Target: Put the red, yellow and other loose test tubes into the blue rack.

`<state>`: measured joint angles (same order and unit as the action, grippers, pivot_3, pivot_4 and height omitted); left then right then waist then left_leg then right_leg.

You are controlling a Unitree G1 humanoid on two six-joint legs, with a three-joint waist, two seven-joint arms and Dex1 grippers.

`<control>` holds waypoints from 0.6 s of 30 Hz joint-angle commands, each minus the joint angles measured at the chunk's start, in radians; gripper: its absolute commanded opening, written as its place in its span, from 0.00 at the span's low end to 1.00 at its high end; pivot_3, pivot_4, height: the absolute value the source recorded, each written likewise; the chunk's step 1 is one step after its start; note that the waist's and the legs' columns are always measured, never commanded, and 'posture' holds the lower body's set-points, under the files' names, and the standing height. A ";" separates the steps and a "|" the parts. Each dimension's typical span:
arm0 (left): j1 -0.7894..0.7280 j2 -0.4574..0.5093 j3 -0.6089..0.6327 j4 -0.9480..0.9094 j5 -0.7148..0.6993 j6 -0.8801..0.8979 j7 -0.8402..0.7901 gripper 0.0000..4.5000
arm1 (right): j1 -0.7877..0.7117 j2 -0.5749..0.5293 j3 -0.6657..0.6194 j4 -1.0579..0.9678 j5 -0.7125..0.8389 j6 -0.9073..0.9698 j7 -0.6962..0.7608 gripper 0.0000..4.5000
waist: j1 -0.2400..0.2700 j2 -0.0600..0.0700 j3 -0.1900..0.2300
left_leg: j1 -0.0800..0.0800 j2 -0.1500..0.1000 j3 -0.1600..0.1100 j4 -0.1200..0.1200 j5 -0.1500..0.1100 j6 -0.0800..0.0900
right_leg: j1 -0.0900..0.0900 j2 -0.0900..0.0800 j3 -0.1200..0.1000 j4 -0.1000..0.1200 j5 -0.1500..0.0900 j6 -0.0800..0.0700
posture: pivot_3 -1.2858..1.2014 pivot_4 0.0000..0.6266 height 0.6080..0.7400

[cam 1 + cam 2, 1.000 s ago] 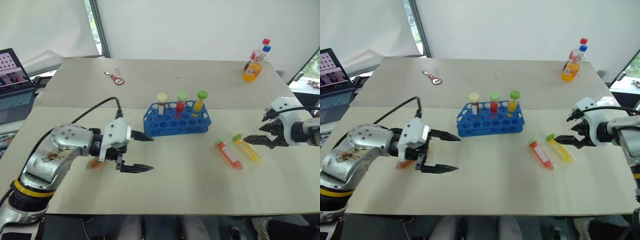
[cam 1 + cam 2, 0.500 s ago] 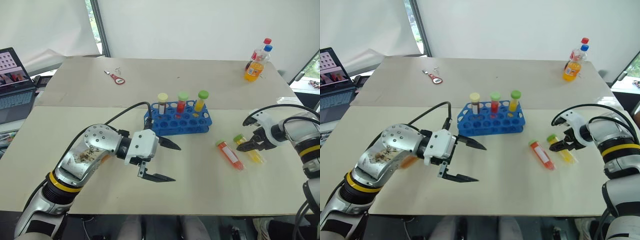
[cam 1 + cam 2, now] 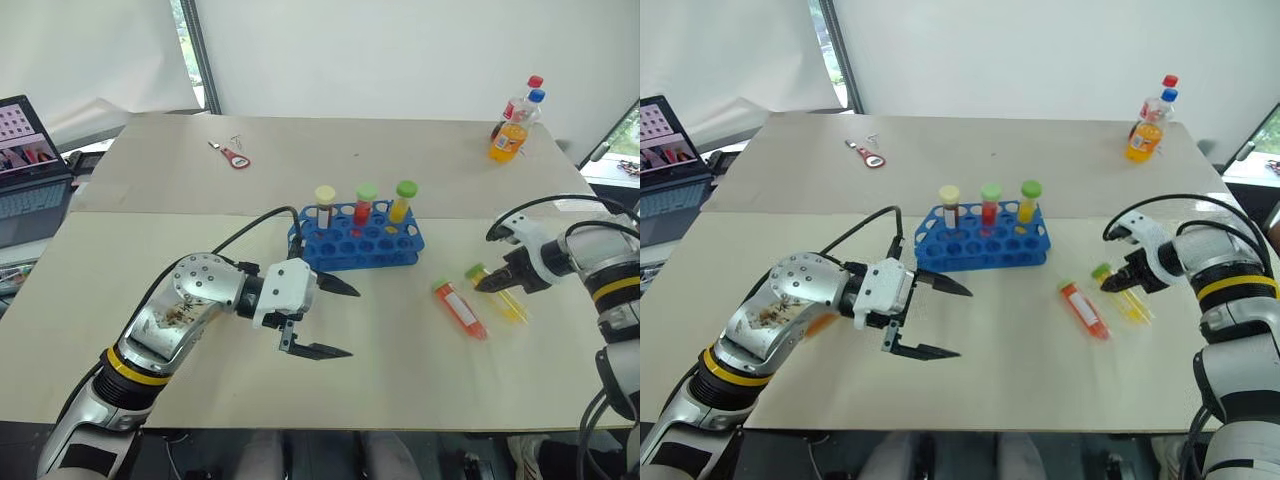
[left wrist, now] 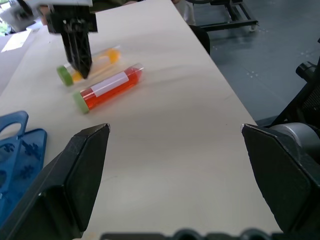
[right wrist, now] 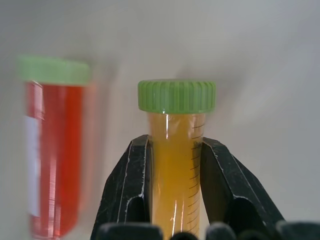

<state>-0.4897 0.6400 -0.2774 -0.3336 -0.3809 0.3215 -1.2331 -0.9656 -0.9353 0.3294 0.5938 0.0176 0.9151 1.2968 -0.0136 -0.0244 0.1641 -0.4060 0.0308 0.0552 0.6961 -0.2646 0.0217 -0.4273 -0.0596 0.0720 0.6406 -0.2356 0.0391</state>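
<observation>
The right gripper clamps the yellow tube lying on the bench, right of the blue rack, ready to lift; the left gripper waits wide apart nearby.

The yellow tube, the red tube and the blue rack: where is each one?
yellow tube (image 5: 176,200): right wrist view, on its liquid-filled body between the fingers.
red tube (image 3: 460,308): left eye view, on its white label.
blue rack (image 3: 365,259): left eye view, on its front wall.
</observation>
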 commanded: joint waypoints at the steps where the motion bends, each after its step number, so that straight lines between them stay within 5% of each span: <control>1: 0.025 0.009 0.077 -0.010 -0.039 -0.023 0.013 1.00 | 0.047 -0.024 -0.219 -0.278 0.123 0.092 -0.051 0.21 | 0.000 0.000 0.000 | 0.000 0.000 -0.001 0.000 0.000 0.000 | 0.000 0.000 -0.001 0.000 0.000 0.000 | 0.52 0.24 1.00; 7: 0.030 -0.020 0.165 -0.002 -0.116 0.057 0.090 1.00 | 0.247 0.303 -0.659 -0.751 0.321 0.063 -0.375 0.21 | 0.000 0.000 0.000 | 0.000 0.001 -0.012 0.000 0.000 0.000 | 0.002 0.001 -0.002 0.001 0.000 0.000 | 0.52 0.24 1.00; 12: 0.027 -0.047 0.191 -0.036 -0.175 0.169 0.175 1.00 | 0.321 0.525 -0.644 -0.761 0.257 -0.216 -0.627 0.21 | 0.008 0.000 0.000 | -0.001 -0.002 -0.014 0.004 0.000 -0.001 | 0.003 -0.001 -0.002 0.001 0.001 0.002 | 0.52 0.24 1.00; 18: 0.023 -0.030 0.202 -0.040 -0.179 0.190 0.187 1.00 | 0.361 0.594 -0.564 -0.634 0.201 -0.474 -0.709 0.21 | 0.001 0.000 0.000 | -0.001 -0.002 -0.013 0.002 0.001 -0.001 | 0.002 0.000 -0.002 0.001 0.001 0.001 | 0.52 0.24 1.00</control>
<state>-0.4517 0.6011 -0.0990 -0.3402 -0.5401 0.5071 -1.0494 -0.6018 -0.3400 -0.2367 -0.0372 0.2237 0.5125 0.6037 -0.0127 -0.0244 0.1638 -0.4065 0.0293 0.0421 0.6973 -0.2639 0.0206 -0.4249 -0.0598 0.0699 0.6419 -0.2345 0.0405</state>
